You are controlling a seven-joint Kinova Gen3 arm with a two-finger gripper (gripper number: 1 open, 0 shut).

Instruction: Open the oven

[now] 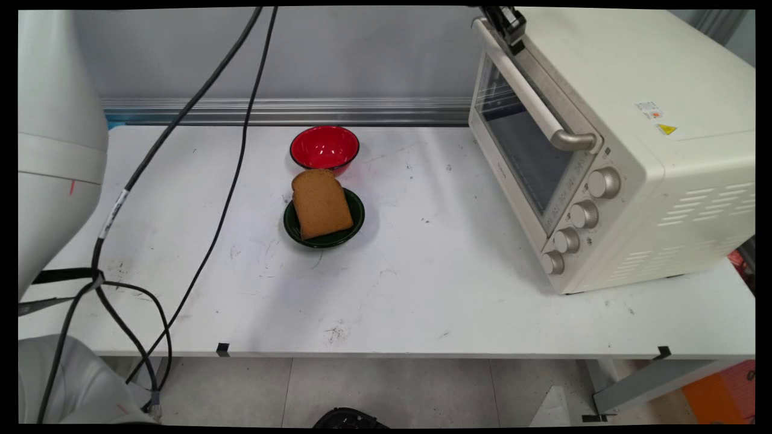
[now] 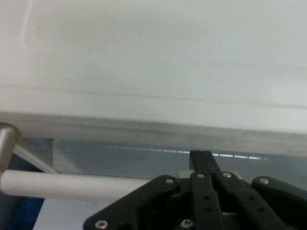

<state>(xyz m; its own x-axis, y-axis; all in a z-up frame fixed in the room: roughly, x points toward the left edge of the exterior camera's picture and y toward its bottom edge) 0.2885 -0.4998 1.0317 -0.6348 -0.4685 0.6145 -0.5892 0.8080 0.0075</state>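
**Inspector:** Where did you find the end effector [image 1: 510, 27], and what was its state?

**Operator:** At the top of the toaster oven [image 1: 609, 144], right at the far end of the door handle [image 1: 531, 90]. In the hand view the handle [image 2: 72, 184] ran just beside the black linkage. The end effector looked clenched; the fingers showed together.

**Inspector:** The handle's direction?

**Operator:** Its long axis ran along the door's upper edge, from the far end near me to the knobs [image 1: 579, 220]. The door appeared closed, glass facing the counter [image 1: 422, 289].

**Inspector:** Elsewhere?

**Operator:** A bread slice [image 1: 321, 204] lay tilted across a green dish [image 1: 356, 226], overhanging the rim, I judged because it was too large to sit flat. A red bowl [image 1: 324, 146] stood just behind, well apart from the oven.
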